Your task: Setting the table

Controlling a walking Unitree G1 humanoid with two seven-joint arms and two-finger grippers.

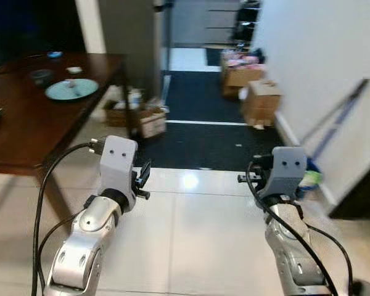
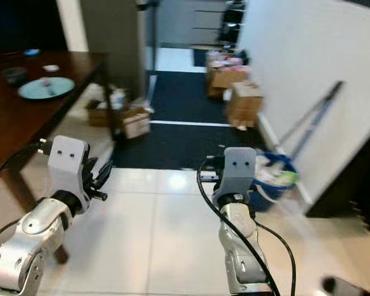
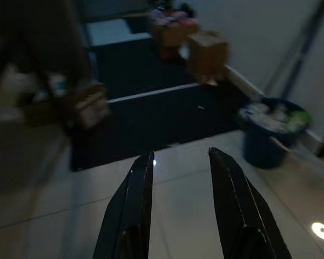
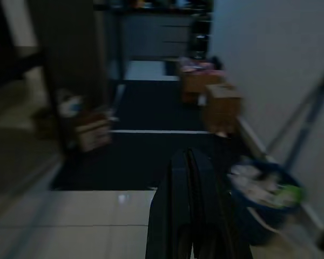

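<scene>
Left gripper [image 3: 175, 205]: fingers stood apart, nothing between them, held out over pale floor tile [image 1: 191, 246]. Right gripper [image 4: 191, 216]: fingers pressed together, empty, aimed down the hallway toward 12 o'clock.

Your task things sat on the dark wooden table [image 1: 24, 132] at 10 o'clock, well apart from both grippers: a light blue plate [image 1: 71, 89] with something small on it, a dark bowl [image 1: 41, 76] just beside it, a small white item [image 1: 74, 69] and a small blue item [image 1: 54, 54] further back. Too blurred for you to name those last two.

Risks, as I judged them:
- You were facing the hallway, not the table. Turning toward 10 o'clock could swing the left arm into the table edge.
- The blue bucket [image 2: 271, 179], full of rubbish, stood just beside the right arm at 2 o'clock. A step that way could tip it.
- A mop handle [image 2: 317, 120] leaned on the wall [image 1: 320, 55] above the bucket. A knock could bring it down.
- Views were blurred, so reach judged from them was unreliable.

Count: grippers two, plate one, bowl one, bucket one, mop one, cardboard boxes [image 1: 261, 102] at least three along the dark mat [image 1: 203, 132]
</scene>
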